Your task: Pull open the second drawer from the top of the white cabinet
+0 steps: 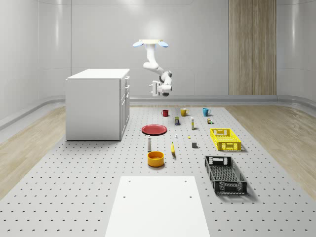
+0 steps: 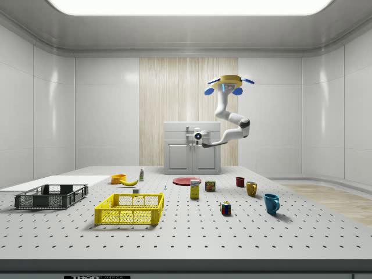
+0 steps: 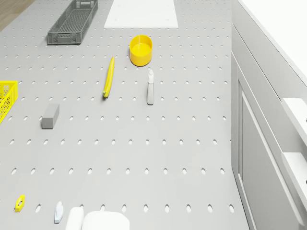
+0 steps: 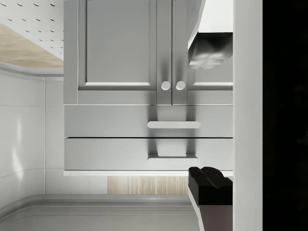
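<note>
The gripper (image 1: 150, 43) hovers right of the white cabinet (image 1: 96, 104); fingers (image 4: 210, 183) spread open, facing its front, well apart. The second drawer's handle (image 4: 173, 125) runs horizontally, straight ahead

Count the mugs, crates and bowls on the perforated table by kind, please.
Mugs: 3 (red mug, yellow mug, blue mug)
Crates: 2 (yellow crate, black crate)
Bowls: 1 (orange bowl)
Total: 6
</note>
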{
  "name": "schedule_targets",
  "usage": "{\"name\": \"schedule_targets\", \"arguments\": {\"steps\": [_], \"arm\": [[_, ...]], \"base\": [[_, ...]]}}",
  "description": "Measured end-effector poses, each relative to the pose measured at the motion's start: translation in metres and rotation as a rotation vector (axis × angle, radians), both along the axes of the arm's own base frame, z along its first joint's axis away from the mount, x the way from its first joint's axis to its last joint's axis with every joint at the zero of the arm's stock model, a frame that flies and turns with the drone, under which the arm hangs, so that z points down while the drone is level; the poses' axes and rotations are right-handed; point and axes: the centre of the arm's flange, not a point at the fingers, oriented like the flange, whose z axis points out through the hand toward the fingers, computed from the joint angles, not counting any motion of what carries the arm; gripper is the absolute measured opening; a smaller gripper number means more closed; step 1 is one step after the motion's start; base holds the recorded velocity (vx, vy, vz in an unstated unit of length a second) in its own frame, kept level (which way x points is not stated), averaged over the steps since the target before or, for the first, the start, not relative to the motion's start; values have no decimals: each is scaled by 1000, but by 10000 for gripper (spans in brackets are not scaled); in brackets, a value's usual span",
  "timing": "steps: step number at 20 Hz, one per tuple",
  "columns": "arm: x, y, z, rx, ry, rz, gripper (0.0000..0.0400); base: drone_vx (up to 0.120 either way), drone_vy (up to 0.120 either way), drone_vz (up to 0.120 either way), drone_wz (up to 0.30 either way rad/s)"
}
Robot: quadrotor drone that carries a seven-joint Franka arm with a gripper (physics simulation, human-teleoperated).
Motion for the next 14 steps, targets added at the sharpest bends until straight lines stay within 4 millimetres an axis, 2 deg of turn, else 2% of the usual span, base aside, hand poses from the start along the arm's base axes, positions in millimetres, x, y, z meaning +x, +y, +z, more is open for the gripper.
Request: {"name": "schedule_targets", "arguments": {"steps": [5,14], "arm": [[0,13,0,0,0,0,300],[0,56,0,0,0,0,300]], "base": [[0,0,0,0],[0,0,0,0]]}}
